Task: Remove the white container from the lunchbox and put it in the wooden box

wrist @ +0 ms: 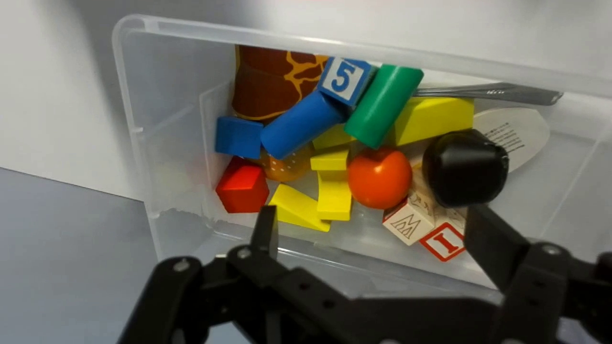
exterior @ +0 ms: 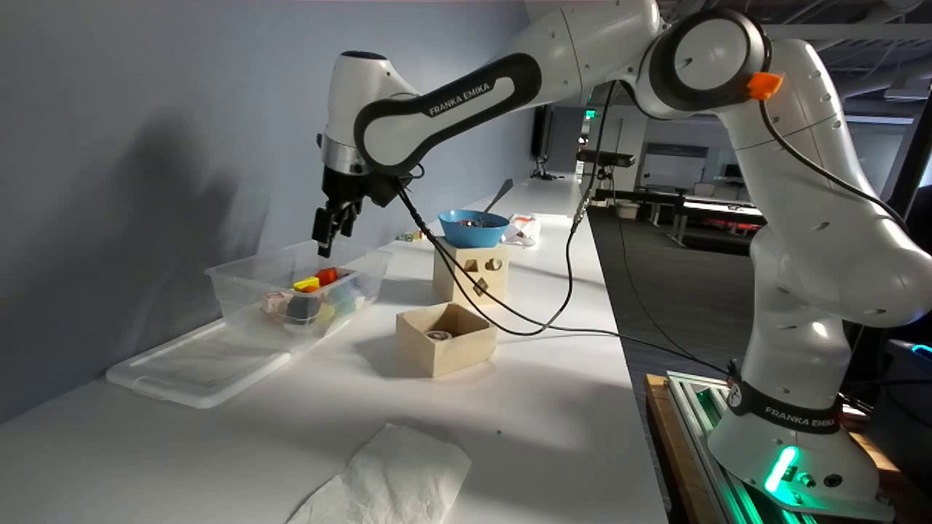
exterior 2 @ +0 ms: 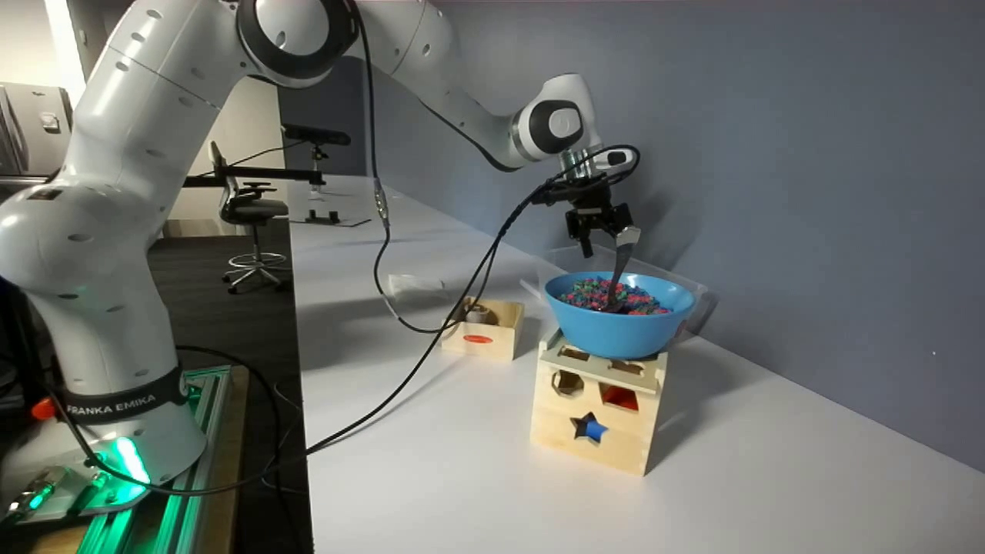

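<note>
Inside the lunchbox lie coloured blocks and lettered cubes.

Looked like a robotics lab, set in an office-type room. Suggested a lab through the large white jointed robot arm lettered FRANKA EMIKA at near right in an exterior view, the silver metal rails at its foot, and the long white tabletop beside it. Suggested an office through the dark grey wheeled chair at far left in an exterior view, and the dark grey floor, dark-framed table, grey overhead ducts and glowing green sign at far right in an exterior view.
</note>
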Available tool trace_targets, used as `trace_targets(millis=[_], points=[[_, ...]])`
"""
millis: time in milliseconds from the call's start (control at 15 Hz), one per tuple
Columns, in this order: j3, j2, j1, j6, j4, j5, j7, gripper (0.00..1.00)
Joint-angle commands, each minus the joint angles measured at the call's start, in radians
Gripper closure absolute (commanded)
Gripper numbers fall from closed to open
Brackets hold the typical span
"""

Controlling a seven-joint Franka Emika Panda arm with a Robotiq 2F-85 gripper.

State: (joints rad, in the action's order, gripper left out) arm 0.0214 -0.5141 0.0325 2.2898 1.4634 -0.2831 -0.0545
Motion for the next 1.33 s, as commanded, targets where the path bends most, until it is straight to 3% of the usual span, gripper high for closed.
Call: trace_targets(millis=[0, 400, 800, 867, 933, 1267], points=[[0.002, -0.047, 0.018, 0.005, -0.033, 0.022, 0.007, 0.0], [-0.024, -0.129, 0.029, 0.09, -0.057, 0.068, 0.015, 0.0], [-0.028, -0.198, 0.029, 0.096, -0.109, 0.099, 0.025, 0.0], [-0.028, -0.207, 0.03, 0.094, -0.118, 0.104, 0.026, 0.06], [-0.028, -0.213, 0.032, 0.093, -0.123, 0.106, 0.026, 0.26], [-0.027, -0.229, 0.035, 0.091, -0.147, 0.117, 0.027, 0.62]])
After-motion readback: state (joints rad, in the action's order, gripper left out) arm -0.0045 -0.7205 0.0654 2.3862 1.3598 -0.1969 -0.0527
